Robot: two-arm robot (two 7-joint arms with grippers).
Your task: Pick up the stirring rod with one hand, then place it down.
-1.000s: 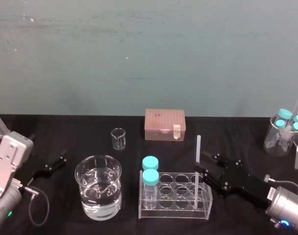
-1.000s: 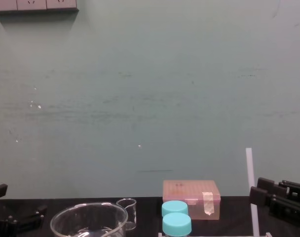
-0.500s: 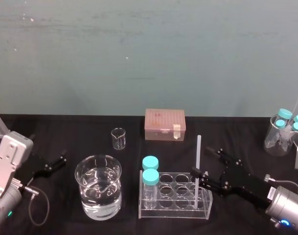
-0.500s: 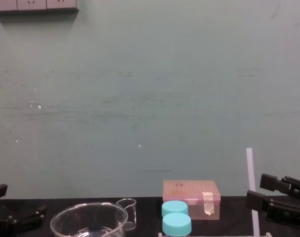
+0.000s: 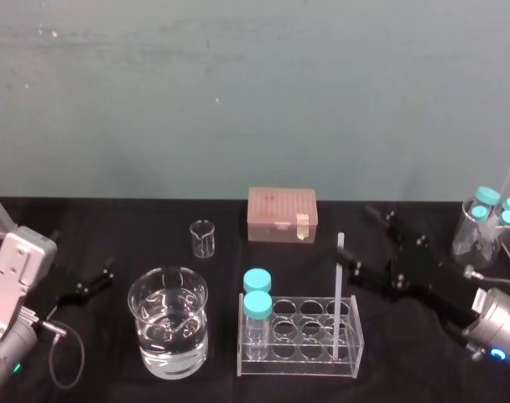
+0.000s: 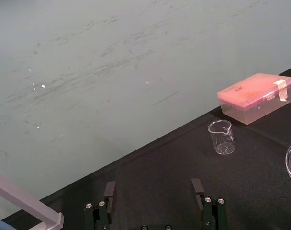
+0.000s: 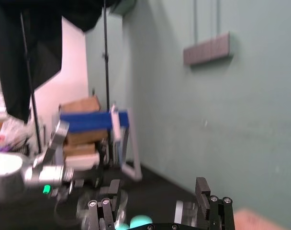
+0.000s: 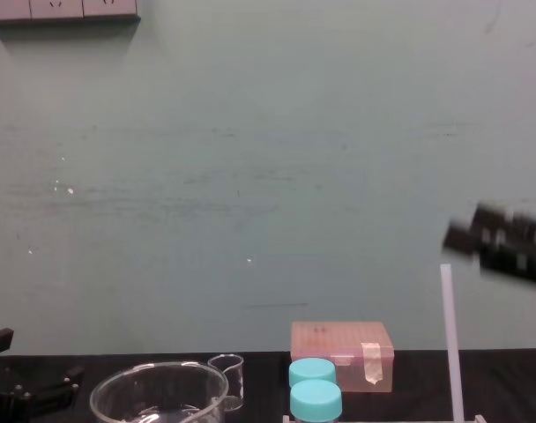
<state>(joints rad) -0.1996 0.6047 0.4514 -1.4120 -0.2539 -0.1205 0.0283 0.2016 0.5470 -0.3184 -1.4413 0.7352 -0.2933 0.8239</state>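
Note:
The stirring rod (image 5: pixel 337 285), thin and white, stands upright in the right end of a clear rack (image 5: pixel 301 363); in the chest view the stirring rod (image 8: pixel 450 344) rises well above the blue caps. My right gripper (image 5: pixel 369 242) hangs open just right of the rod's top, raised off the table and holding nothing. The chest view shows the right gripper (image 8: pixel 484 233) blurred, above and right of the rod tip. In the right wrist view the right gripper (image 7: pixel 157 203) has a wide, empty gap between its fingers. My left gripper (image 5: pixel 100 279) rests open at the far left; the left wrist view shows the left gripper (image 6: pixel 155 199) spread and empty.
Two blue-capped jars (image 5: pixel 257 300) stand in the rack's left end. A large beaker of water (image 5: pixel 168 332) sits left of the rack, a small empty beaker (image 5: pixel 202 238) and a pink box (image 5: pixel 282 213) behind. At far right, a beaker of capped vials (image 5: pixel 483 225).
My right gripper has opened off the rod, then lifted. The rod stays standing in the rack. The left arm has not moved.

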